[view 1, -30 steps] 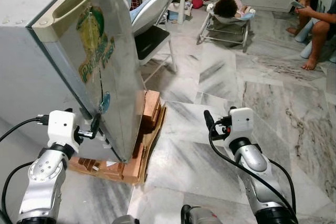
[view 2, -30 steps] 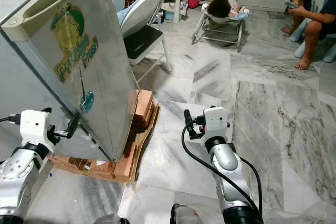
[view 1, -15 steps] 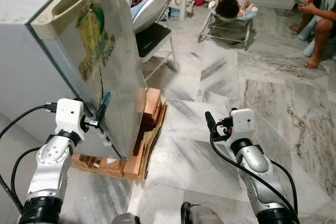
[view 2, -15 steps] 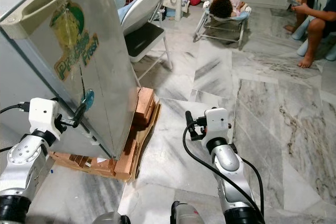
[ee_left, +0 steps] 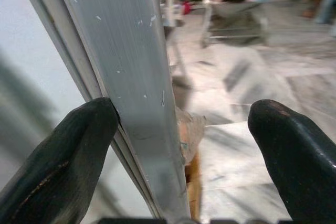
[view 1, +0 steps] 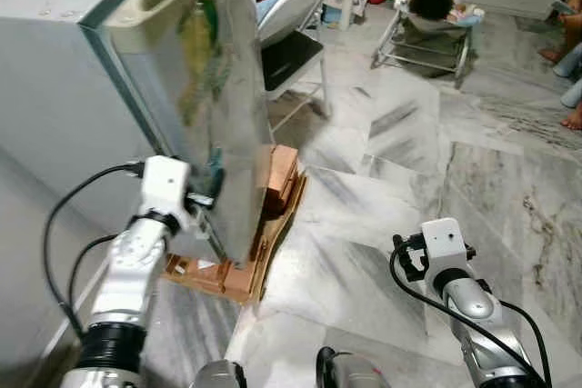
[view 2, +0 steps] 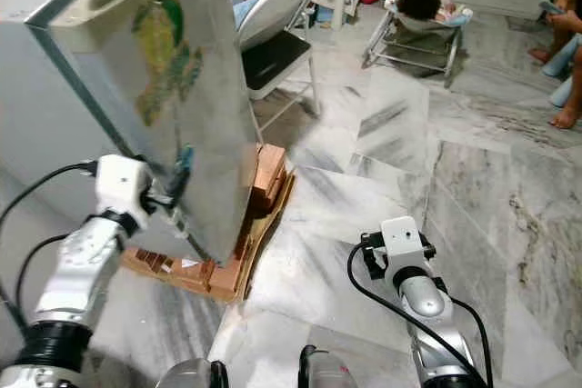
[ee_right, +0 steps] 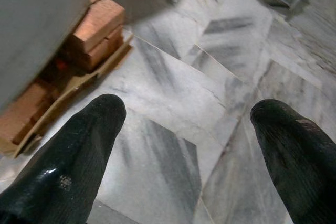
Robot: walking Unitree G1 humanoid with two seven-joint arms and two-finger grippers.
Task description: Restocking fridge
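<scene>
A grey fridge stands on a wooden pallet with bricks. Its silver door, with a green and yellow sticker, stands ajar and is seen at a slant. My left gripper is open at the door's lower free edge. In the left wrist view the door edge runs between the two fingers, and one fingertip touches its inner side. My right gripper hangs open over the marble floor, right of the pallet, with nothing between its fingers.
A white folding chair stands just behind the door. Farther back are a baby bouncer with a child and a seated person's legs at the far right. Marble floor stretches between the fridge and my right arm.
The camera has shifted. The door has swung further open and now stands slightly ajar, its front still showing, with my left gripper following its lower edge. My right gripper sits lower in view.
</scene>
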